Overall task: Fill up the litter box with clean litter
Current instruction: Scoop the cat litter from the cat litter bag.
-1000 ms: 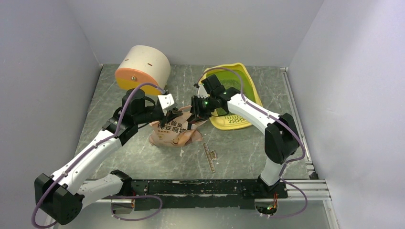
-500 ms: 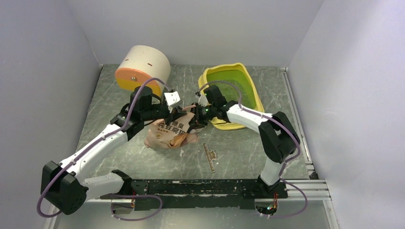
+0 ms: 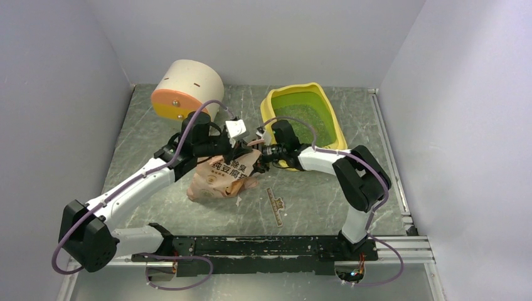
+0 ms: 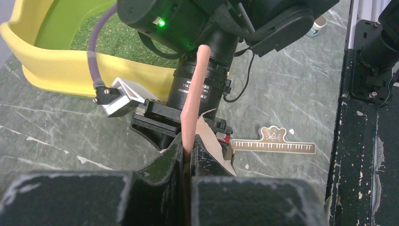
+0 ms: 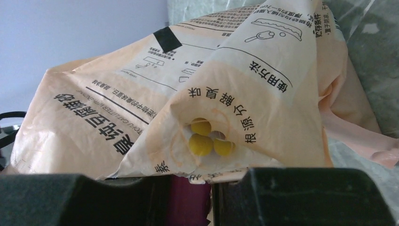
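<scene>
Left claw (image 4: pixel 187 149) is pinched tight on a pink edge of the bag (image 3: pixel 219 179), which sags onto the table (image 3: pixel 138 144) near the cream-and-orange container (image 3: pixel 188 88). Right claw (image 5: pixel 190 188) meets the bag's right end; its 2 fingers (image 5: pixel 306 197) stand close together around something dark magenta, though I cannot tell whether they grip. Just right, the litter box (image 3: pixel 301 87) has a green, grass-like floor.

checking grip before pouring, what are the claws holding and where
The pink bag: the left claw pinches an edge flap; the right claw appears clamped on something dark magenta against the bag, contact partly hidden.
</scene>
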Robot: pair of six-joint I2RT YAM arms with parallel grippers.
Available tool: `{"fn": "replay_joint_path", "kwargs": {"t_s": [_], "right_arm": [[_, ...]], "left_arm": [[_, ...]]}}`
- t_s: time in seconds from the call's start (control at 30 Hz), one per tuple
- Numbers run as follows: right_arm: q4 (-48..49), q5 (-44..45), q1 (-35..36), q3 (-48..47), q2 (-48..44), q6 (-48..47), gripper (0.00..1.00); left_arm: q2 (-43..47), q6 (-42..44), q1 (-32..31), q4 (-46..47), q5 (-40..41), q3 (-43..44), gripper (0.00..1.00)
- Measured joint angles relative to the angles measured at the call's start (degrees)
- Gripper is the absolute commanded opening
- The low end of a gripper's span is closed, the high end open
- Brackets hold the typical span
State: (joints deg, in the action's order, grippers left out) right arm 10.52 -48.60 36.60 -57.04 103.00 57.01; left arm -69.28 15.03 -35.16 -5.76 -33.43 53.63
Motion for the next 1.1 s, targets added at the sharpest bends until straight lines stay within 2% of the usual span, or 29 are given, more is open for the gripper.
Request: {"fn": "replay_joint_path", "kwargs": {"t_s": [0.1,0.27,0.43,0.6,0.93,1.1], "right_arm": [[5.3,-1.6,-0.5,2.3,0.0,4.2,0.00],[8.3,-3.0,-0.9,2.4,-0.9,6.8,0.00],[17.2,-5.3,-1.9,5.1,-1.4,13.1,0.00],[19.8,-6.4,-3.2,5.7,-2.6,15.4,0.00],[39.4,-8.0,-7.6,13.6,-4.2,29.7,0.00],[42.0,-8.2,-10.3,15.9,-7.8,31.8,0.00]], "left_arm": [[-0.5,-0.1,-0.2,0.4,0.0,0.4,0.05],[-1.4,0.0,-0.2,0.4,-0.1,2.6,0.05],[-2.0,0.9,-0.3,0.3,-0.1,4.6,0.05],[-2.7,2.3,-0.4,0.0,0.0,6.0,0.05],[-1.2,3.6,-0.5,1.3,1.1,5.4,0.05],[3.0,3.3,-0.6,2.1,2.6,2.4,0.05]]}}
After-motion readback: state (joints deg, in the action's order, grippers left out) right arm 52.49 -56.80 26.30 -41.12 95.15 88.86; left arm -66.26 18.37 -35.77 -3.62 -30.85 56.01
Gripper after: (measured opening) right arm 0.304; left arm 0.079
